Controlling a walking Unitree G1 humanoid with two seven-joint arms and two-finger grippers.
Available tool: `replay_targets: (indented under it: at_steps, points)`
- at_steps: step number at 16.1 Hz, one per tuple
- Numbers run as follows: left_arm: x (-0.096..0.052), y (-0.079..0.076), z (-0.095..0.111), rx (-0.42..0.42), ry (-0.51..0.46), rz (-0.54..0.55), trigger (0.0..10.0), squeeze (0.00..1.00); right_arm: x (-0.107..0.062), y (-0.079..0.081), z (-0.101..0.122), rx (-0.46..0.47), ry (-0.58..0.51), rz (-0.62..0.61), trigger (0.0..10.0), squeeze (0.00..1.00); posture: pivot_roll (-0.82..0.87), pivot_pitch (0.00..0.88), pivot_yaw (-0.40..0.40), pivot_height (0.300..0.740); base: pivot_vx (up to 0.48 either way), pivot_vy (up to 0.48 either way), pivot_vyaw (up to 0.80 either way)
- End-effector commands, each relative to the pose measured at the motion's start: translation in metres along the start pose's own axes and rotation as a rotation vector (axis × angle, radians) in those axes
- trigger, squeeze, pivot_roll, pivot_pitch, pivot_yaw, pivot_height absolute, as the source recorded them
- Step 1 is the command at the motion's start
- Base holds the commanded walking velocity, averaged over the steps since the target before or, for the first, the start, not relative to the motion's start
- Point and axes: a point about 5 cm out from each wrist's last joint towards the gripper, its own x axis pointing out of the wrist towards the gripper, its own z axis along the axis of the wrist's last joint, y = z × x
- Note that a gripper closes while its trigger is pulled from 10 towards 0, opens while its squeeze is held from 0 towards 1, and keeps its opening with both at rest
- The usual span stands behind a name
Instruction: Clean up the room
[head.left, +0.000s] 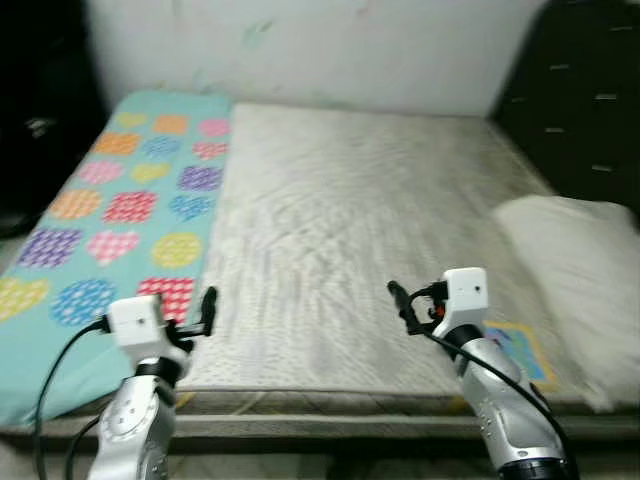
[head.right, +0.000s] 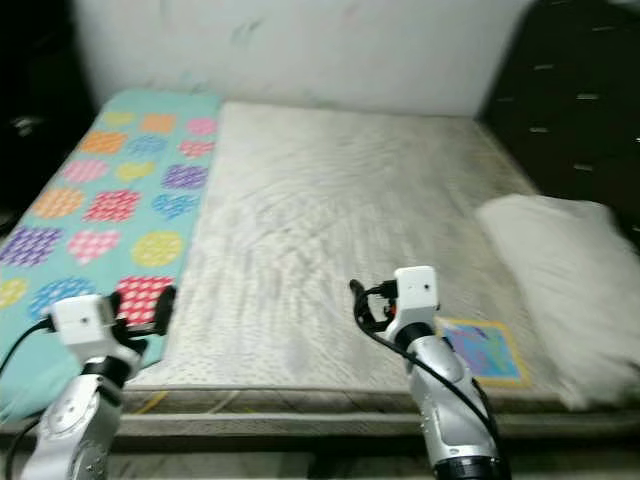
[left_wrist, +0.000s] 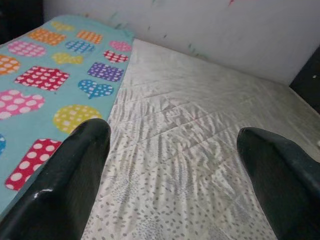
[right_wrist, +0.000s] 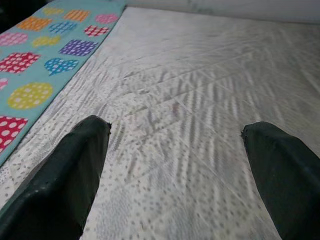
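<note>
Left gripper (head.left: 207, 312), lower left of frame, fingers spread wide, holding nothing, over the near edge of the mattress (head.left: 340, 230). Right gripper (head.left: 400, 300), lower centre-right, also wide, holding nothing, above the same edge. Teal sheet with coloured hearts and dots (head.left: 120, 210) covers the mattress's left strip. White pillow (head.left: 580, 270) lies at right edge. Small colourful label (head.left: 520, 345) sits beside the right arm.

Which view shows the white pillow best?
The right eye view: the pillow lies mostly in view at the mattress's right edge. The left eye view has it against the frame edge. Both wrist views look over mattress and the patterned blanket instead.
</note>
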Motion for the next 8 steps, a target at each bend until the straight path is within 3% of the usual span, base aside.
replay_targets:
  at_steps: [1,4,8]
  points:
    - [-0.0002,0.0022,0.0012,0.009,0.0,-0.001,10.0,0.0,0.0023,0.0013,0.0031,0.002,-0.007,0.005,10.0,0.0,-0.06,0.0,-0.072,0.74,0.375,0.0,0.0]
    - [-0.0002,0.0029,0.0006,0.015,0.005,0.002,10.0,0.0,0.0026,0.0016,0.0026,0.002,-0.006,0.006,10.0,0.0,-0.06,0.0,-0.07,0.74,0.314,0.0,0.0]
    - [0.0006,0.0036,0.0002,0.028,0.012,0.016,10.0,0.0,0.0034,0.0017,0.0028,0.0,-0.007,0.007,10.0,0.0,-0.05,0.0,-0.072,0.74,0.0,0.0,0.0]
